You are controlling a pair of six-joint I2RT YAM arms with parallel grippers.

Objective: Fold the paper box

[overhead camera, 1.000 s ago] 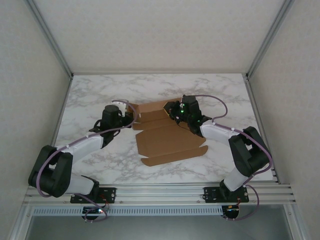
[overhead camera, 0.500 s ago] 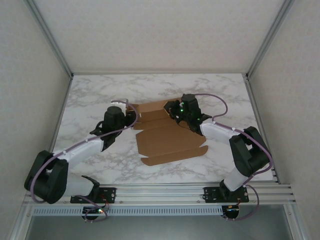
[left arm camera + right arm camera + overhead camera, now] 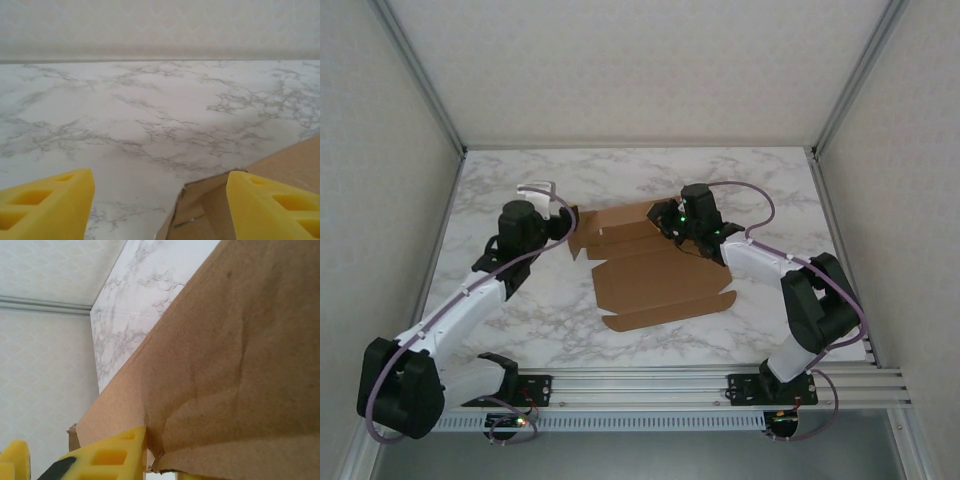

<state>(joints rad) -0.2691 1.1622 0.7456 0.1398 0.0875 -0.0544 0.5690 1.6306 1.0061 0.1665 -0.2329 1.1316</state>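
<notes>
My right claw pinches the box at its far edge, left claw spread beside it; tugging could tear it.

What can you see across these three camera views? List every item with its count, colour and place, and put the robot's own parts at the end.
paper box: one, brown, middle of the table
table: one, white with grey marbling, under the box
walls: three, off-white, around the table
frame rails: silver, along the table's near edge
left arm: one, white and black, left of the box
right arm: one, white and black, right of the box
left gripper: one, yellow fingers, open, at the box's left edge
right gripper: one, yellow fingers, shut on the box's far part
</notes>
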